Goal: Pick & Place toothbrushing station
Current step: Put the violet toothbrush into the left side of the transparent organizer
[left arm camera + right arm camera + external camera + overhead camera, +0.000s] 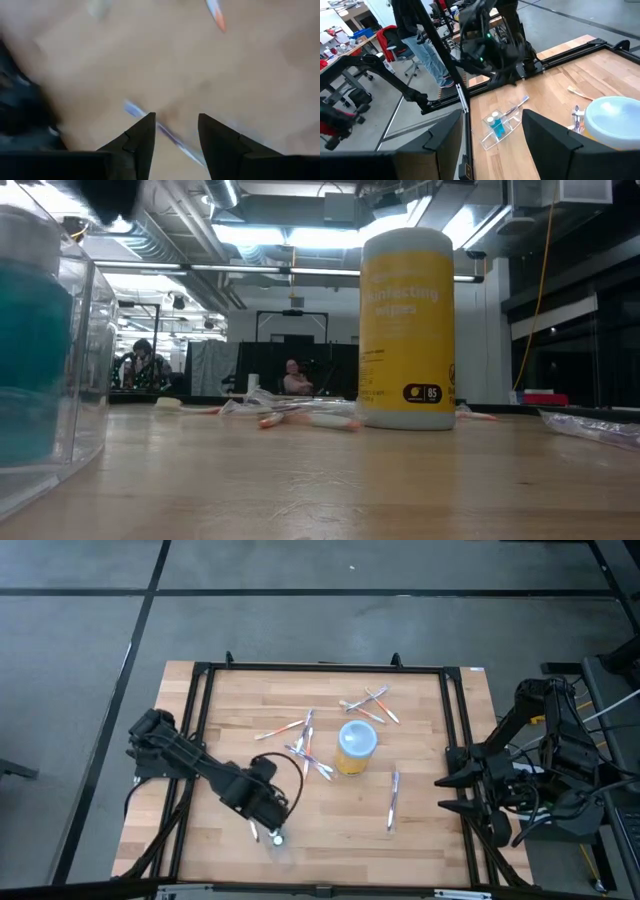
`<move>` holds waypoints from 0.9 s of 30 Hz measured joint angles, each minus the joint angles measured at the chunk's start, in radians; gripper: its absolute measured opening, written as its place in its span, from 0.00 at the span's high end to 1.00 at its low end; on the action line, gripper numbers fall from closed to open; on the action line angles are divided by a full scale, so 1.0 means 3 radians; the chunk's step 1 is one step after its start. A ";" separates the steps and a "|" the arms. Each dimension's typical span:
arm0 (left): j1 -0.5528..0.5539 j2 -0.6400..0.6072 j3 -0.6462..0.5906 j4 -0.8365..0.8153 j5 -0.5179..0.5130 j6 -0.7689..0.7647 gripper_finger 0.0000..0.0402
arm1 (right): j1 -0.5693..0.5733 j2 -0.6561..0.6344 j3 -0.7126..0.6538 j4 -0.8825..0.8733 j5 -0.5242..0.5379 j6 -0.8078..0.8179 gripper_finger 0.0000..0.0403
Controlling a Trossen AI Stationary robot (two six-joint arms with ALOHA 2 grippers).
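The left claw (268,830), fingers apart, is positioned over the toothbrush near the table's front edge; the right claw (447,793), also apart, is parked beside the worktop (420,830).

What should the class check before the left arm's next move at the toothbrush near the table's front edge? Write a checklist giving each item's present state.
1. Left end effector open: ok.
2. Toothbrush lies below the gap between its fingers: ok.
3. Its height above the table: still high.
4. Its clearance from the clear holder: well above it.
5. Disinfecting wipes canister upright, apart from both end effectors: ok.
6. Right end effector open, waiting at the table's right edge: ok.
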 joint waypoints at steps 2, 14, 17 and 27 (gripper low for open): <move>0.0030 -0.0029 -0.0217 -0.0019 0.0457 -0.0205 0.68 | 0.0001 0.0000 0.0000 0.0012 0.0029 -0.0013 0.48; -0.0044 0.0002 -0.0711 0.0428 0.0439 -0.2290 0.76 | 0.0000 0.0010 0.0000 0.0090 0.0126 -0.0135 0.48; 0.0057 0.0071 -0.0713 0.0330 0.0512 -0.2315 0.76 | 0.0001 0.0010 0.0000 0.0100 0.0127 -0.0164 0.48; 0.0349 0.0079 -0.0906 0.0568 0.0646 -0.2435 0.76 | 0.0072 0.0009 0.0000 0.0105 0.0232 -0.0199 0.48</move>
